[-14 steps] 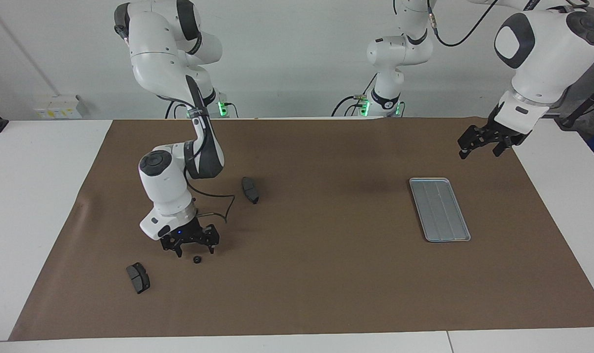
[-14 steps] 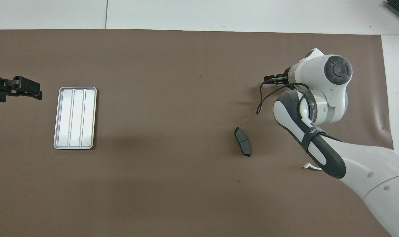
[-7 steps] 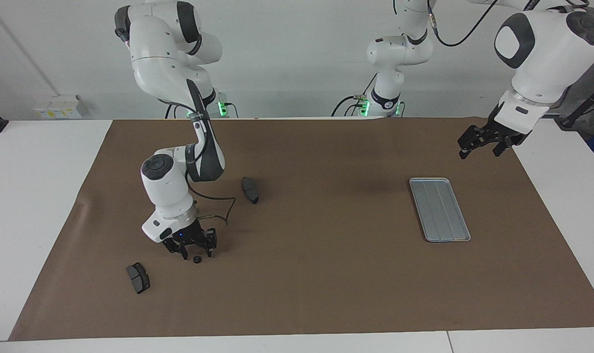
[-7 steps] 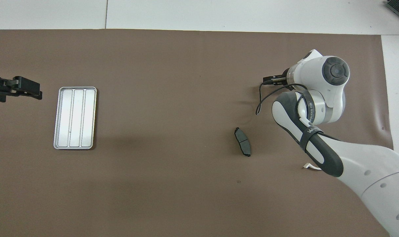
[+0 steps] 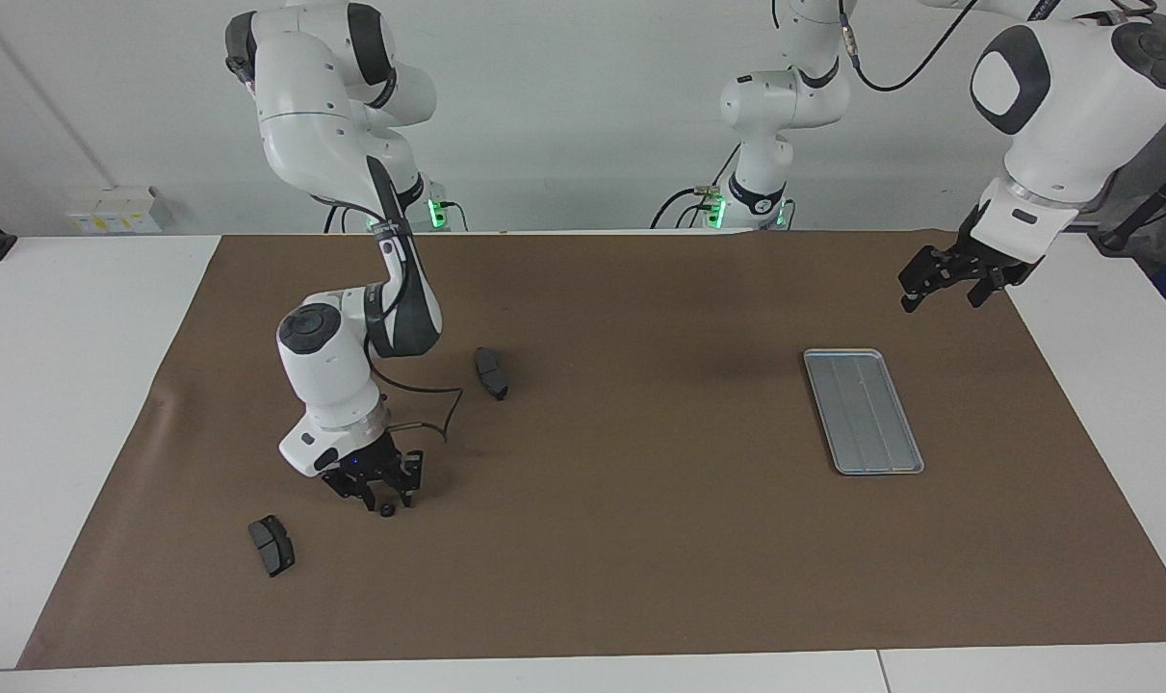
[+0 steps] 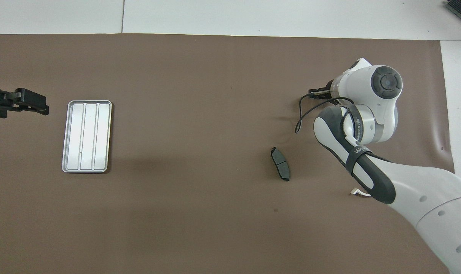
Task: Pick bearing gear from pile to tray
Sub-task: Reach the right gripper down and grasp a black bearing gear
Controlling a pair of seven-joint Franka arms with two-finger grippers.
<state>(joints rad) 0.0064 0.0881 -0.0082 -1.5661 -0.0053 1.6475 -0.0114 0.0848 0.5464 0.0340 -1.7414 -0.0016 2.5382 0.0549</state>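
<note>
the small black round gear point(image 5: 387, 509), lying on the brown mat at the lower left of the facing view, is looking light, rigid and slippery, so the right gripper point(image 5: 377, 498), its jaws narrowing around it, is best pinching its rim.

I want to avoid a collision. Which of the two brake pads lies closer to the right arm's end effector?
The brake pad farther from the robots lies closer to the right end effector, beside the small gear. The other pad lies nearer the robots.
</note>
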